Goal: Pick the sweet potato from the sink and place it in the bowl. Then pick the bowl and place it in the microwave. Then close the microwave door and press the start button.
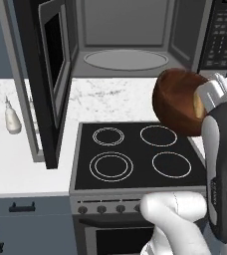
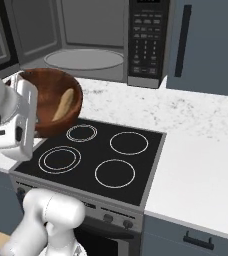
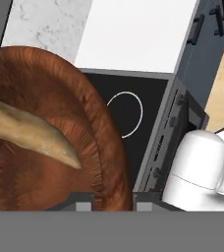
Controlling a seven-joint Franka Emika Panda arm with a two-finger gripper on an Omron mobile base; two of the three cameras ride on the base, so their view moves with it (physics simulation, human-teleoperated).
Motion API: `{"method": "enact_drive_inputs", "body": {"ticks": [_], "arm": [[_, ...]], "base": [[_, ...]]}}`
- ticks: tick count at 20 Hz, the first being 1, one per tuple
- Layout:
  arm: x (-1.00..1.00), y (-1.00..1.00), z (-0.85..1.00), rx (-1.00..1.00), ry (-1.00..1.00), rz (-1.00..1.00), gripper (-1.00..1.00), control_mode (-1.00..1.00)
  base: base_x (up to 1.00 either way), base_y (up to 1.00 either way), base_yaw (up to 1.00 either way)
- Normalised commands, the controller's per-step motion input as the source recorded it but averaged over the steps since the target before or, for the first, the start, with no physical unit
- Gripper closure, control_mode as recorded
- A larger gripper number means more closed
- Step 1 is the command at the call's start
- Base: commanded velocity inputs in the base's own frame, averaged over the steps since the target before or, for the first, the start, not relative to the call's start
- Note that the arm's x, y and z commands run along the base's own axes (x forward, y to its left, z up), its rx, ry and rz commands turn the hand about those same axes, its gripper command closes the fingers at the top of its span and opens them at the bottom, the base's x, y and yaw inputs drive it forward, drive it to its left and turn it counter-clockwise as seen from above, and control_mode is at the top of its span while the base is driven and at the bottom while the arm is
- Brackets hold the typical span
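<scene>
Gripping the bowl (image 2: 48, 100) rim, gripper (image 3: 114, 199) clamped, sweet potato (image 2: 62, 105) inside, held above the stove (image 2: 96, 155), before the open microwave (image 2: 86, 40)

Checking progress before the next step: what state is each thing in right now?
microwave door: swung wide open.
microwave: cavity empty, turntable bare.
bowl: lifted off the counter, tilted, above the stove, its rim between the tool's fingers.
sweet potato: lying inside the bowl.
tool: shut on the bowl's rim.
stove: nothing on its burners.
bottle: upright on the counter.
</scene>
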Motion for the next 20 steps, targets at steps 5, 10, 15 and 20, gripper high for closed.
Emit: {"method": "enact_drive_inputs", "body": {"ticks": [5, 10, 15, 20], "arm": [[0.06, 0.00, 0.71, 0.00, -0.12, 0.00, 1.00, -1.00], [0.32, 0.00, 0.48, 0.00, -0.09, 0.00, 1.00, -1.00], [0.50, 0.02, 0.17, -0.03, -0.13, 0.01, 1.00, -1.00], [0.43, 0.14, 0.00, -0.01, -0.20, 0.02, 1.00, -1.00]], "base": [[0.00, 0.00, 0.00], [0.00, 0.00, 0.00], [0.00, 0.00, 0.00], [0.00, 0.00, 0.00]]}}
